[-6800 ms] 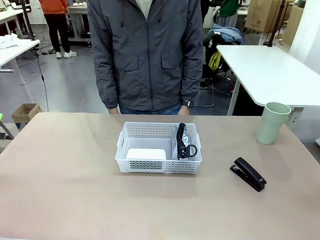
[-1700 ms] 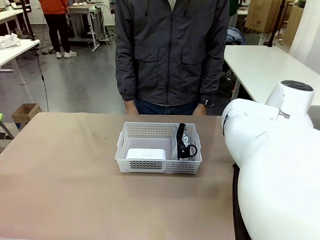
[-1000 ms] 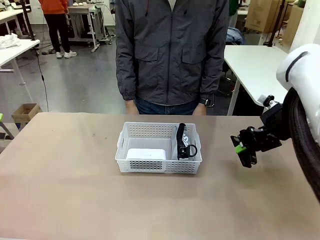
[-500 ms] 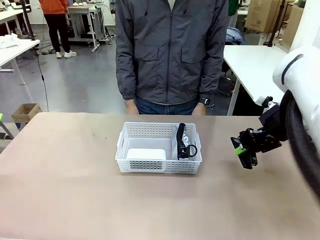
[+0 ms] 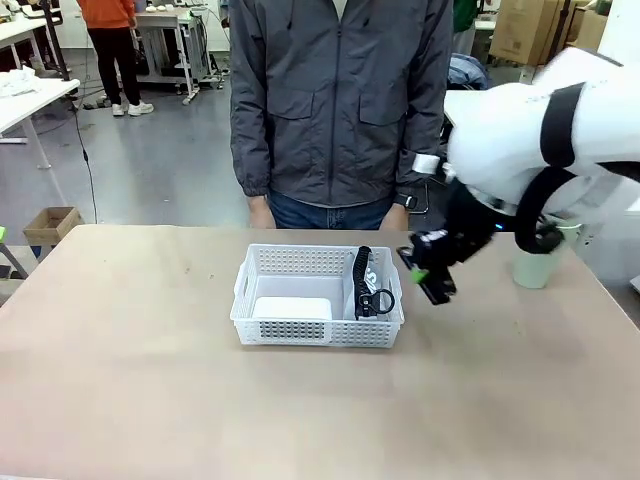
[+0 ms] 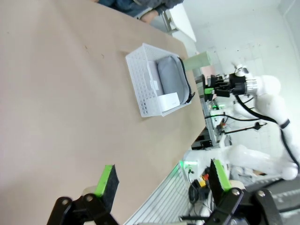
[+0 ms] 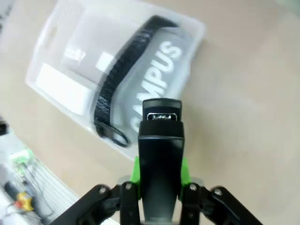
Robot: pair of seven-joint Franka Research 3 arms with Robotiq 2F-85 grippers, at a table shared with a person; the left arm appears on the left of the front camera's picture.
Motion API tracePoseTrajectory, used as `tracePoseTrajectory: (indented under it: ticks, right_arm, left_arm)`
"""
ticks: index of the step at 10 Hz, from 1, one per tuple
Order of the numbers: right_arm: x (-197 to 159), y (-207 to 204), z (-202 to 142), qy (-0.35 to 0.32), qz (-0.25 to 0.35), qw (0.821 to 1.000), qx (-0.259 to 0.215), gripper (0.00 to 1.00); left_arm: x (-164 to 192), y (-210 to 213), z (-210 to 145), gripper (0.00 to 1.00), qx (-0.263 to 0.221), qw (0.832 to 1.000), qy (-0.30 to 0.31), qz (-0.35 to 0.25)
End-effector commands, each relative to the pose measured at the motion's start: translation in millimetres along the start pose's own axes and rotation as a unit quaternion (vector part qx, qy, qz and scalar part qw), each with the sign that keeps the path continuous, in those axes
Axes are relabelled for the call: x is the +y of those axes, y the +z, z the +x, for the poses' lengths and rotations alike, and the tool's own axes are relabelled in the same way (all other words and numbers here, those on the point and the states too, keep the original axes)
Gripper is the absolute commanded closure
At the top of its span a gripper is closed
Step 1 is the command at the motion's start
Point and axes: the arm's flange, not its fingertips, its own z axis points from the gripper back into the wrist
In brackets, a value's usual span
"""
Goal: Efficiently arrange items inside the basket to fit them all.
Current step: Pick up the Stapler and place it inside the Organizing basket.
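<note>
Pinching black stapler (image 7: 159, 140) between its pads (image 7: 136, 171) (green), right claw (image 5: 425, 275) hangs beside the basket (image 5: 300, 331).

This is looking like a robotics lab or workshop: white worktables (image 5: 25, 105) are standing on a bare grey floor (image 5: 160, 170), cardboard boxes (image 5: 520, 30) are sitting behind, and a white robot arm (image 5: 500, 130) is reaching over the table

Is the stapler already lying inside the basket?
No, the right end effector holds the black stapler in the air near the basket's rim.

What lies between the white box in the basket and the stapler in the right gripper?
The grey pouch with its black strap, then the basket wall; front view.
</note>
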Motion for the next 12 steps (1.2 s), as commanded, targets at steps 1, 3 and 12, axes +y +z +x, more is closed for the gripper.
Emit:
tracePoseTrajectory:
  ticks: [1, 3, 12]
  right_arm:
    - [27.8, 4.9, 38.5, 0.036, -0.018, 0.999, -0.011, 0.64]
    - [84.9, -5.7, 84.7, 0.122, -0.047, 0.991, -0.029, 0.64]
    - [175.0, -136.3, 137.0, 0.272, -0.095, 0.957, 0.038, 0.64]
  left_arm:
    - [-3.9, 1.6, -2.2, 0.0, 0.003, 1.0, 0.004, -0.003]
    - [-3.9, 1.6, -2.2, 0.0, 0.003, 1.0, 0.004, -0.003]
    - [-3.9, 1.6, -2.2, 0.0, 0.003, 1.0, 0.004, -0.003]
